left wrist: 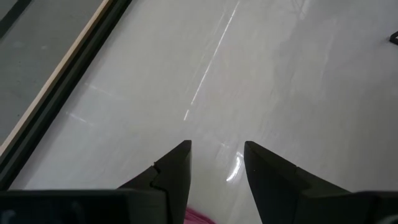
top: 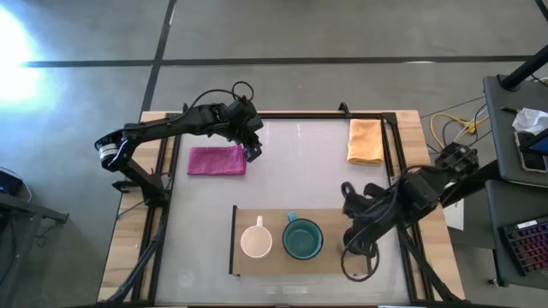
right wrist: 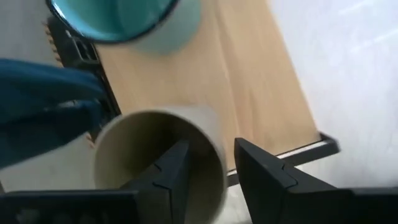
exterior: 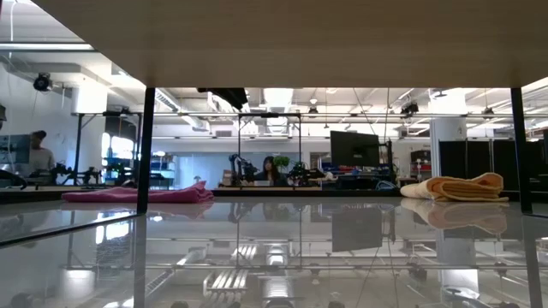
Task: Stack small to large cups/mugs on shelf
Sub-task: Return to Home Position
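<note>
In the high view the light-wood shelf (top: 325, 218) lies near the table's near edge. The cream-white mug (top: 256, 241) and the teal-green mug (top: 302, 239) stand upright on it side by side. My right gripper (top: 353, 246) is at the shelf's right end, part open at the small olive-brown cup (top: 360, 267). The right wrist view shows that cup (right wrist: 155, 155) with its mouth open toward the camera, the teal-green mug (right wrist: 124, 18) beyond it. My left gripper (top: 253, 151) is open beside the pink cloth (top: 217, 160), touching nothing. My right gripper (right wrist: 211, 165) straddles the small cup's wall at the rim (right wrist: 214, 152). One finger (right wrist: 177, 168) is inside the cup and the other finger (right wrist: 255, 168) is outside. The cup rests on the shelf.
An orange cloth (top: 366, 141) lies at the table's far right, the pink cloth at the far left. Black rails (top: 233, 239) bound the shelf's short sides. Bare white tabletop (top: 300, 171) lies between the cloths and the shelf. In the low view the shelf's underside (exterior: 342, 43) spans the top.
</note>
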Controlling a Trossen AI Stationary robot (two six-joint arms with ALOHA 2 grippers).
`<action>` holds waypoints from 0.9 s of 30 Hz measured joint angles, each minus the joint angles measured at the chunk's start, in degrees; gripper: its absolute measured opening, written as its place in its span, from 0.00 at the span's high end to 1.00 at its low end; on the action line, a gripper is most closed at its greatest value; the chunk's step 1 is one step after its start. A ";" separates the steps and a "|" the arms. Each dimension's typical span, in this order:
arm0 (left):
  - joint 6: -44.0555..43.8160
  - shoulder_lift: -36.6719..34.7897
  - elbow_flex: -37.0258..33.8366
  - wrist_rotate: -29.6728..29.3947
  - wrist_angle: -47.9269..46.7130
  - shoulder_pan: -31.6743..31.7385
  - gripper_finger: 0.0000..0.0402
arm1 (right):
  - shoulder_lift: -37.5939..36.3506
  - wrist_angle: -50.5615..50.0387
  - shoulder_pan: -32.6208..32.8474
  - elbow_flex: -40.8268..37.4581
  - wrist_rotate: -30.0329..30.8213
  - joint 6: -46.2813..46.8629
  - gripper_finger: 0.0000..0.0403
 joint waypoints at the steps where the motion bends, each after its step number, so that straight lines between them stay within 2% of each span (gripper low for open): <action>1: 0.00 0.00 -0.01 0.00 0.00 0.00 0.67 | -0.26 -0.45 0.00 1.05 0.79 0.09 0.71; 8: 0.09 0.00 0.00 -0.05 0.04 0.00 0.67 | -1.68 -1.43 -0.02 7.34 3.51 -1.29 0.71; 12: 0.52 0.00 0.14 -0.05 0.12 0.00 0.67 | -5.04 -1.59 -0.69 10.29 7.38 -7.23 0.71; 14: -1.07 -0.05 0.39 -0.04 0.30 0.00 0.67 | -6.71 -1.46 -0.85 12.16 7.56 -4.13 0.72; 16: -8.47 -0.34 0.43 0.83 -0.08 -0.12 0.67 | -8.16 -0.92 -0.90 14.44 8.87 1.07 0.73; 18: -11.76 -1.08 0.41 6.54 1.08 -0.62 0.67 | -9.52 2.48 -0.88 16.57 9.87 -1.69 0.74; 22: -6.98 -5.29 0.41 33.92 15.33 -3.68 0.67 | -11.76 24.91 2.94 16.09 19.46 -30.31 0.75; 23: -9.00 -6.57 0.51 37.82 19.75 -4.59 0.67 | -12.15 28.22 2.87 15.10 18.93 -34.00 0.76; 25: -13.08 -10.33 0.08 38.52 25.83 -6.88 0.67 | -12.77 29.96 2.09 12.08 16.47 -36.50 0.76; 27: -14.67 -14.79 -1.35 33.88 27.97 -10.66 0.67 | -14.01 29.93 2.30 6.73 16.54 -33.43 0.77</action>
